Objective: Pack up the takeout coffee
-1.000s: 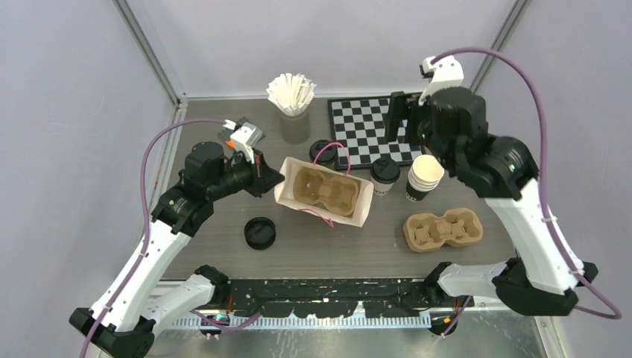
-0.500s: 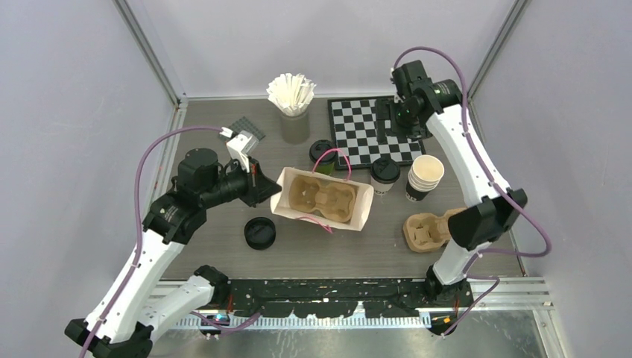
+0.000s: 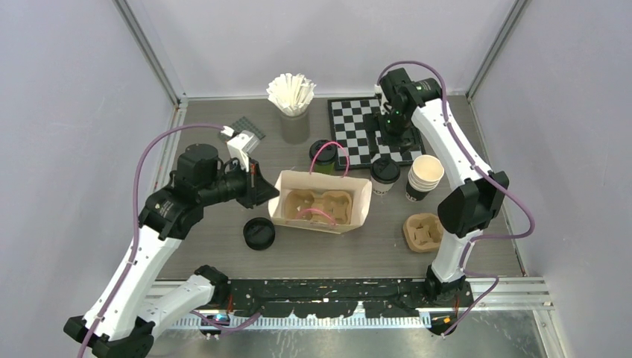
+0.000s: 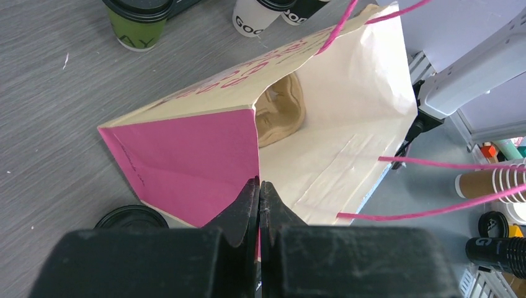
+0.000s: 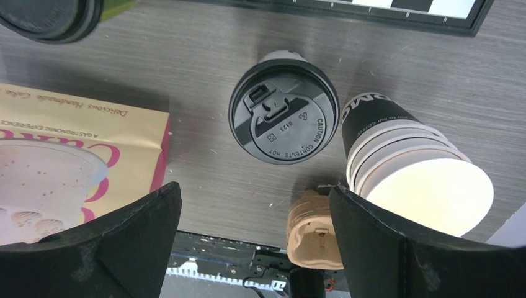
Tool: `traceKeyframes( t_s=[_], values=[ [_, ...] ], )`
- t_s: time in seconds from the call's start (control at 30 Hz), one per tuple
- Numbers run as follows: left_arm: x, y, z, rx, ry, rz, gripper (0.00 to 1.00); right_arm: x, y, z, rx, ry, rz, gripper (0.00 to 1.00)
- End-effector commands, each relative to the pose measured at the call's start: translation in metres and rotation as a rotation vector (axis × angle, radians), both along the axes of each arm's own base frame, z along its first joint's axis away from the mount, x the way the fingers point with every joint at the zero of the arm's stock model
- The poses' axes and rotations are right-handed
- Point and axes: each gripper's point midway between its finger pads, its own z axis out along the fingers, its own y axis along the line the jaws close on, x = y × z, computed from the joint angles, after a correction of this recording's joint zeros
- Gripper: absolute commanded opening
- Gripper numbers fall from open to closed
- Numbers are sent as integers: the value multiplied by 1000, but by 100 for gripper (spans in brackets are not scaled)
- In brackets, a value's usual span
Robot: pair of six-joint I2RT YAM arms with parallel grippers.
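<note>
Cream paper bag [image 3: 363, 203] stood open on the surface [image 3: 335, 253], a pulp carrier [image 3: 320, 205] inside. Left tool [image 4: 259, 186] was pinched tight on the bag's rim. Right tool [image 5: 251, 202] hung spread wide, holding nothing, above a white lidded cup [image 5: 283, 117]. Green coffee cup [image 3: 323, 153] stood upright just behind the bag, outside it, lid on.

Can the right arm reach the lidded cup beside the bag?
Probably yes: the right gripper hangs open above the lidded cup, nothing covering it, though the cup stack stands close.
</note>
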Motion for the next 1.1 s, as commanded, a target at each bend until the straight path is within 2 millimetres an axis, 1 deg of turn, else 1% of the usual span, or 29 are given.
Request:
traceKeyframes(
  t_s=[0.0, 0.07, 0.2, 0.4, 0.57, 0.9, 1.0, 1.07],
  values=[
    [-4, -1, 15, -10, -22, -28, 0, -9, -7, -7, 0, 28, 30, 93],
    [-3, -2, 15, -10, -20, -33, 0, -7, -6, -12, 28, 34, 31, 93],
    [-3, -4, 13, -15, -12, -40, 0, -1, -11, -19, 4, 31, 30, 93],
    [-4, -5, 11, -18, -4, -51, 0, 3, -12, -39, 5, 55, 72, 94],
    [-5, -5, 9, -17, 4, -53, 0, 11, -14, -44, 11, 40, 96, 94],
    [-4, -7, 8, -15, 8, -59, 0, 18, -14, -60, 0, 45, 145, 94],
    [-4, -7, 8, -15, 8, -60, 0, 24, -15, -63, 3, -13, 156, 93],
    [-3, -8, 7, -14, 10, -63, 0, 28, -13, -61, 14, -78, 173, 93]
  ],
)
